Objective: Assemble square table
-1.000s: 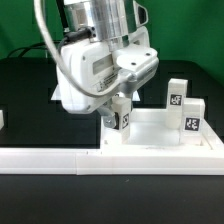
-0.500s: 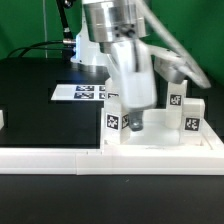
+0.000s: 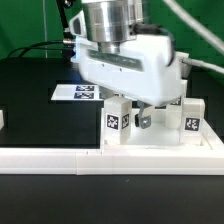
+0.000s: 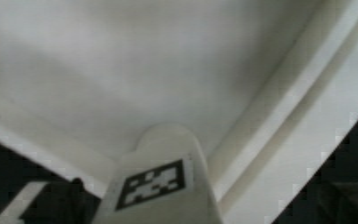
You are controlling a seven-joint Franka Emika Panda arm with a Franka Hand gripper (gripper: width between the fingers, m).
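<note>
The white square table top point(image 3: 160, 141) lies flat in the corner of the rail and fills most of the wrist view point(image 4: 140, 70). A white leg point(image 3: 117, 121) with a black-white tag stands upright on its corner at the exterior view's left. In the wrist view the leg point(image 4: 158, 178) stands between my fingers. My gripper point(image 3: 131, 119) is down around this leg, and its jaws stand apart from the leg's sides, so it is open. One grey finger point(image 3: 146, 120) shows just beside the leg. Another tagged leg point(image 3: 192, 117) stands at the top's far right.
The long white L-shaped rail point(image 3: 50, 157) runs along the front and bounds the table top. The marker board point(image 3: 72, 92) lies on the black table behind the arm. A small white part point(image 3: 2, 118) sits at the exterior view's left edge.
My gripper has turned about its vertical axis over the leg and let go of it. The leg stays upright at the same corner.
</note>
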